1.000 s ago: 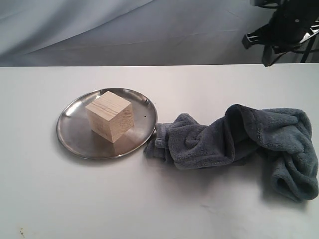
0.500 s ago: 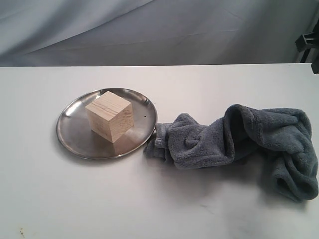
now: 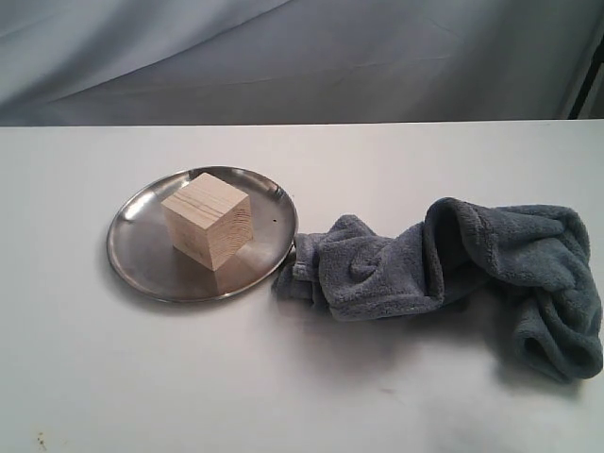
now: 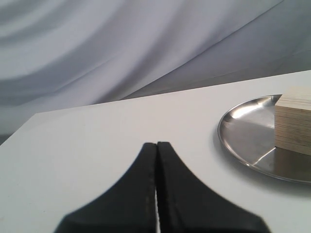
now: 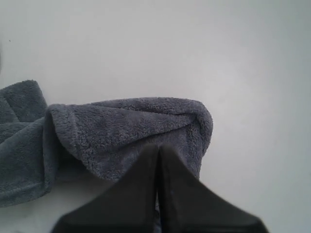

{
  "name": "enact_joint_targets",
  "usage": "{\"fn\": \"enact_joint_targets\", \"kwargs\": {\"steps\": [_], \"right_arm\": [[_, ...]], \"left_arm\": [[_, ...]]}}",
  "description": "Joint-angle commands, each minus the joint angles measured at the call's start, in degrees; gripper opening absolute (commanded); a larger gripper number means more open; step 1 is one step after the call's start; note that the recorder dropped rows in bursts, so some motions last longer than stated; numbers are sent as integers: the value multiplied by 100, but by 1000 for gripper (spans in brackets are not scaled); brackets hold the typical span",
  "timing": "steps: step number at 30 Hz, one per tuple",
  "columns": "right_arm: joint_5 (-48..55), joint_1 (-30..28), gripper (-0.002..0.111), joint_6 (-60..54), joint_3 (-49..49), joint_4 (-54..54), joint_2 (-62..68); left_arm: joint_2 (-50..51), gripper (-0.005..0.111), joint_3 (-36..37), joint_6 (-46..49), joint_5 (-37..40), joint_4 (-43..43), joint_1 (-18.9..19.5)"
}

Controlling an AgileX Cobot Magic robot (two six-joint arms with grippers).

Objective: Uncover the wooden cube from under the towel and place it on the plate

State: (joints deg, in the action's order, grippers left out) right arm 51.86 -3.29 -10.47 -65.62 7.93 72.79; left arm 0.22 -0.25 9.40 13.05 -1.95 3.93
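Observation:
The pale wooden cube (image 3: 208, 220) stands upright on the steel plate (image 3: 140, 257) at the left of the table, fully uncovered. The blue-grey towel (image 3: 453, 269) lies crumpled to the plate's right, one end touching its rim. Neither arm shows in the exterior view. My left gripper (image 4: 157, 144) is shut and empty above bare table, with the plate (image 4: 243, 136) and cube (image 4: 294, 119) off to one side. My right gripper (image 5: 159, 146) is shut and empty, hovering over a fold of the towel (image 5: 121, 133).
A white table (image 3: 311, 396) with a grey cloth backdrop (image 3: 283, 57) behind its far edge. A table corner and edge show in the left wrist view.
The right arm, seen at the exterior view's upper right a second ago, has withdrawn out of that view. Cube, plate and towel have not moved.

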Motion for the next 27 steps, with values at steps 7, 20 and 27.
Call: {"fn": "enact_joint_targets", "kwargs": {"steps": [7,20,27], "right_arm": [[-401,-12,0,93,823,68,-1368],[-914,-12,0,295,1991,68,-3430],[-922,-12,0,295,2587,68,-4912]], "left_arm": [[-22,0,25,-16,-74,-19,13],[-22,0,25,-16,-74,-19,13],[-22,0,25,-16,-74,-19,13]]}}
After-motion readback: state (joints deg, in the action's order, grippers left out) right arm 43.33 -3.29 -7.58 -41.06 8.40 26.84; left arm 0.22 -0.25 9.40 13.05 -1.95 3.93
